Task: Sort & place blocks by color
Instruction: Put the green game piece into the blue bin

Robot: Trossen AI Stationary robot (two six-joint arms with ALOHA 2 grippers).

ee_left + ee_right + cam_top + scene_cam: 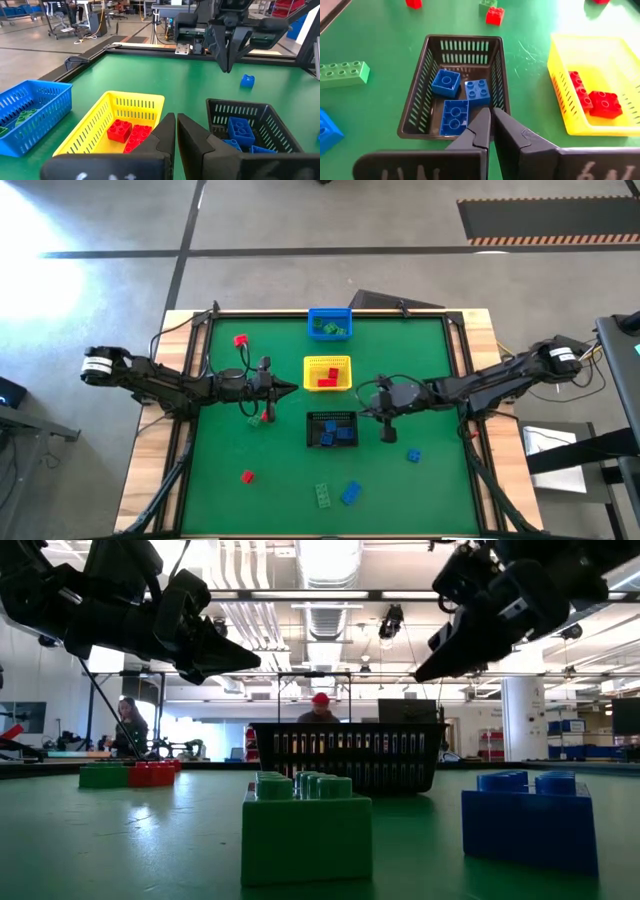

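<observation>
Small studded blocks are sorted in three mesh baskets: green ones in the blue basket (329,323), red ones in the yellow basket (327,372), blue ones in the black basket (331,429). Loose on the green mat lie a red block (241,340), another red block (247,476), a green block (324,495), two blue blocks (350,493) (413,455), and a red and green pair (260,417) under my left arm. My left gripper (292,388) hovers left of the yellow basket, shut and empty. My right gripper (491,114) hovers right of the black basket, shut and empty.
A raised black frame (470,330) borders the mat. Cables run along the left edge (195,350). In the low view the green block (305,825) and a blue block (530,815) stand close to the camera, with people in the room beyond. Bare mat lies at the far right (410,345).
</observation>
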